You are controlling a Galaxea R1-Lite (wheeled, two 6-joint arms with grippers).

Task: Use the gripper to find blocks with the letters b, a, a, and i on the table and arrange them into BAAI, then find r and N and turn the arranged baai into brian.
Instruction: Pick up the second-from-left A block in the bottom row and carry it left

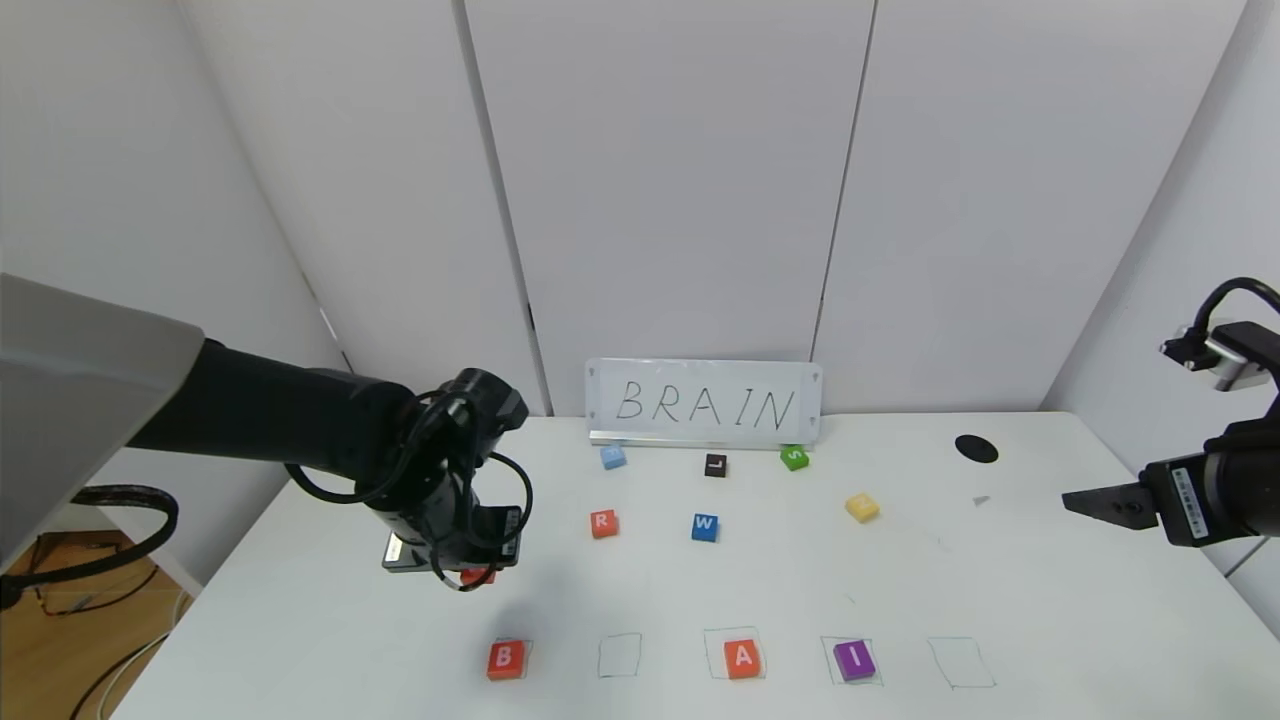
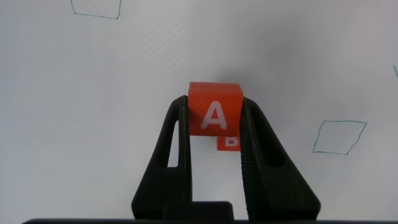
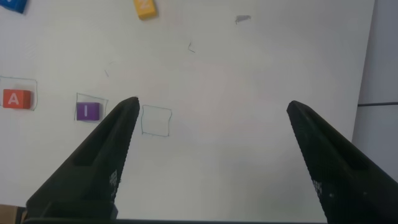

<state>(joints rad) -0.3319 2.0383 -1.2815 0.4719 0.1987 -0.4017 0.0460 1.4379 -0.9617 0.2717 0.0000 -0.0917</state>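
Observation:
My left gripper [image 2: 213, 118] is shut on an orange-red A tile [image 2: 213, 111] and holds it above the white table [image 1: 400, 640], at the left; in the head view only a sliver of that tile [image 1: 478, 576] shows under the gripper [image 1: 470, 572]. The B tile [image 1: 506, 659] lies in the first drawn square, below and just nearer than the held tile [image 2: 229, 142]. The other A tile [image 1: 742, 659] and the purple I tile [image 1: 855, 660] lie in the third and fourth squares. The R tile [image 1: 603, 523] and the yellow N tile [image 1: 862, 507] lie farther back. My right gripper [image 3: 211, 112] is open and empty at the right edge.
A sign reading BRAIN [image 1: 703, 403] stands at the back. Blue W [image 1: 704, 527], black L [image 1: 715, 465], green S [image 1: 794, 458] and light blue [image 1: 613, 457] tiles lie near it. The second [image 1: 620, 655] and fifth [image 1: 960, 662] drawn squares hold nothing. A black hole [image 1: 976, 448] is at back right.

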